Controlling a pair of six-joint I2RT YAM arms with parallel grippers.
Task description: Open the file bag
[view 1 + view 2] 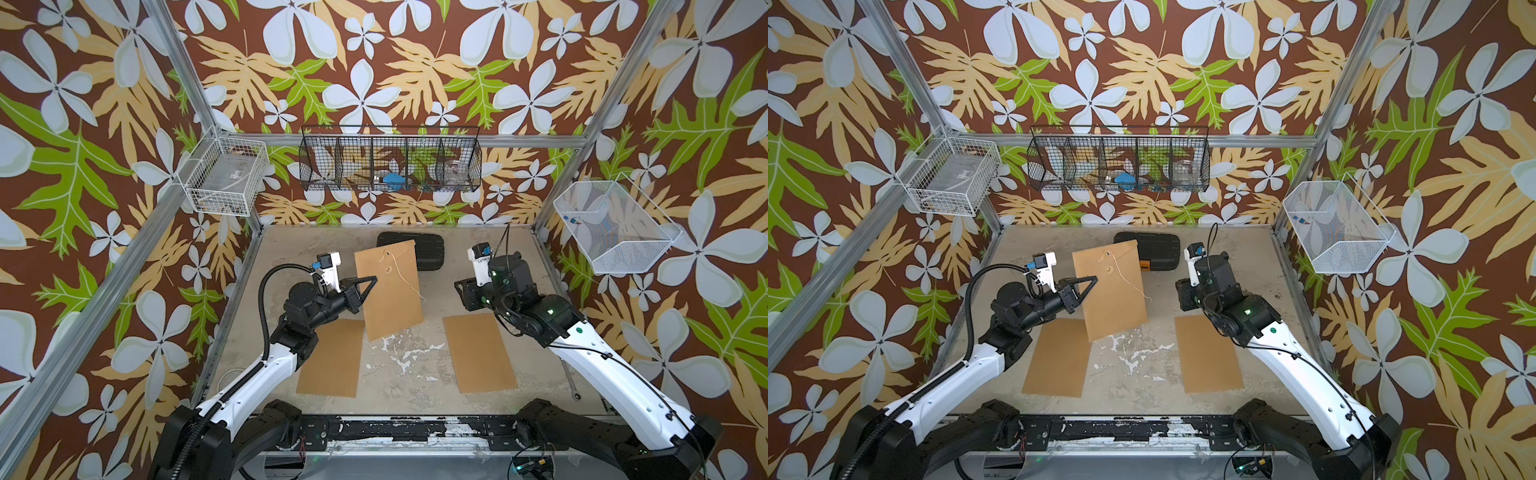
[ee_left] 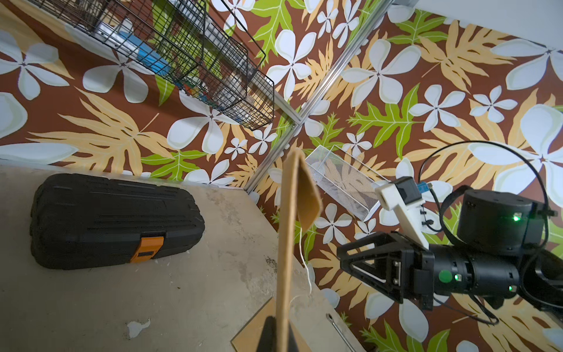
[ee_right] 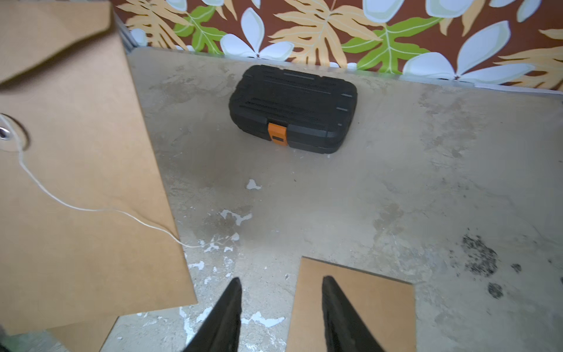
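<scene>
One file bag hangs tilted above the surface, its edge clenched in the left gripper. The right gripper is released and empty. Two cardboard sheets lie flat: left sheet, right sheet. One black case sits behind.

Left arm: I have it stretched forward, forearm angled in toward centre. Left gripper points across workspace, jaws pinched tight on near edge of bag, bag held up off table.

Right arm: stretched forward, wrist bent inward. Right gripper faces centre, fingers spread apart, nothing between them, clear of bag.
</scene>
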